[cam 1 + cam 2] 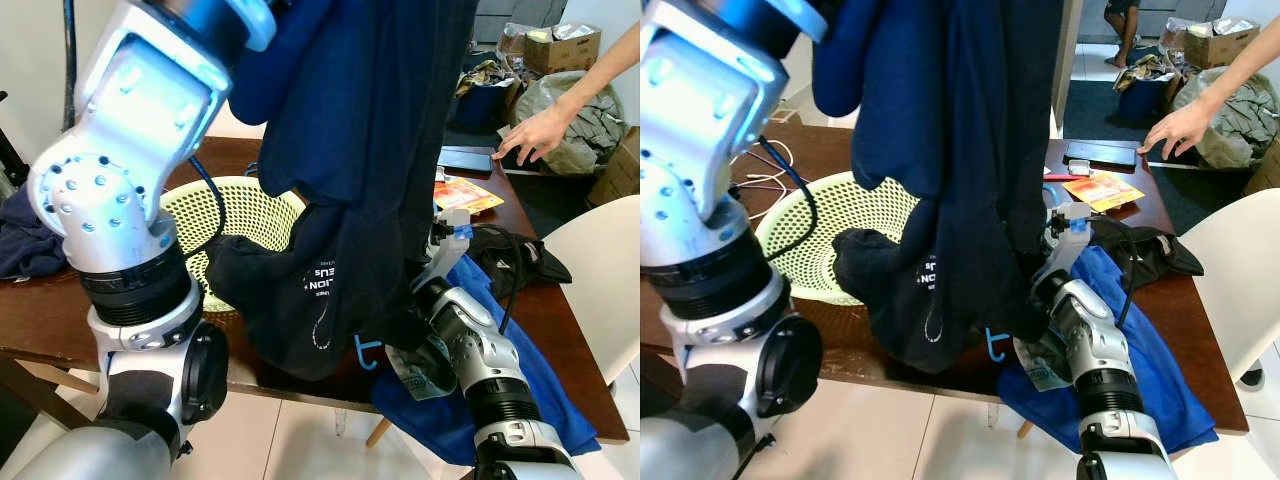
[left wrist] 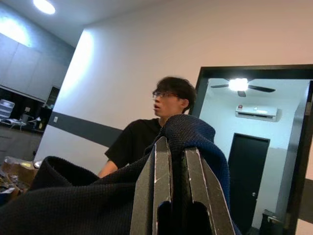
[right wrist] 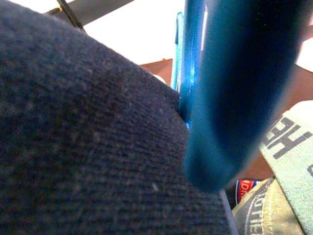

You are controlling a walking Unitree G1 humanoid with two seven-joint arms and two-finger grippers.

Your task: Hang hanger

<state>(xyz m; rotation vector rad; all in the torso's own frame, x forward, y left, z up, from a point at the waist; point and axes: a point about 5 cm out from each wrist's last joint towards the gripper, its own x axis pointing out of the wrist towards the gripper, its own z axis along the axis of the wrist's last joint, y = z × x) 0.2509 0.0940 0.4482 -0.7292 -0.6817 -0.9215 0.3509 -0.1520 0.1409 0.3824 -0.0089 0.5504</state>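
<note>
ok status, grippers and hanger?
Left gripper shut on navy shirt, held high. Right gripper under the shirt, fingers hidden. Blue hanger hook pokes out below hem.

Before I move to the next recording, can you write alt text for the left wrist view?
The left gripper, its two black fingers nearly together, pinches a fold of dark navy knit garment held up high. Behind it, a person in a black t-shirt stands before a white wall, beside a dark-framed doorway with a ceiling fan beyond.

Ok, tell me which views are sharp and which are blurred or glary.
Eye views: sharp, evenly lit, glare only on the left arm's white shell. Left wrist view: the left gripper and dark garment crisp, ceiling lights blown out. Right wrist view: the blue hanger badly out of focus.
</note>
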